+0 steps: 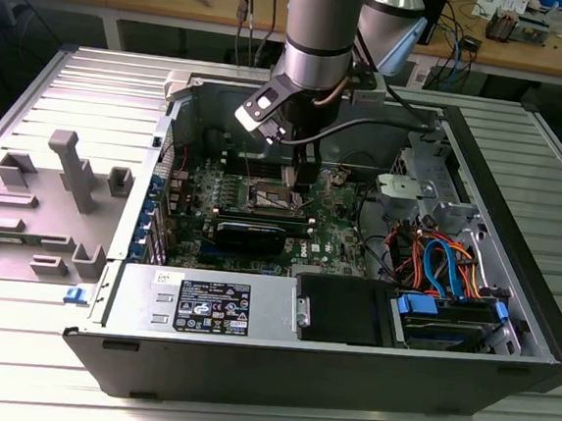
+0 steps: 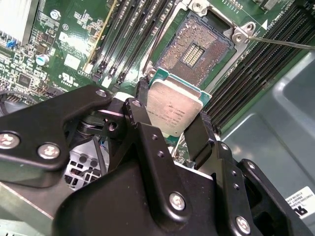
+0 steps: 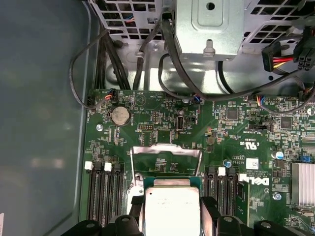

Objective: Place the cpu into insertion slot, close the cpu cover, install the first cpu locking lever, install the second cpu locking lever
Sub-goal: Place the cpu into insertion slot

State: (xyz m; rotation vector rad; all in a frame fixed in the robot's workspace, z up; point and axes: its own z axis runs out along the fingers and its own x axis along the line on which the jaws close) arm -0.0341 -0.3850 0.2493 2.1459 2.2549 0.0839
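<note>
- The cpu [image 2: 173, 109] hangs metal top up, pinched by two opposite edges, so its underside is free to meet the contacts
- The gripper [image 2: 171, 117] is clamped on it, one black finger [image 2: 199, 133] on either side, leaving the chip's face untouched
- The insertion slot [image 2: 195, 51] lies bare just beyond the chip, not yet filled; the chip seems clear of its frame, though the gap is hard to judge
- The cpu cover [image 3: 166, 147] stands swung up off the socket, which leaves the way down open
- Memory slots [image 3: 103, 189] flank the socket on the green motherboard [image 3: 221, 123], toward the middle of the open computer case [image 1: 345, 374]
</note>
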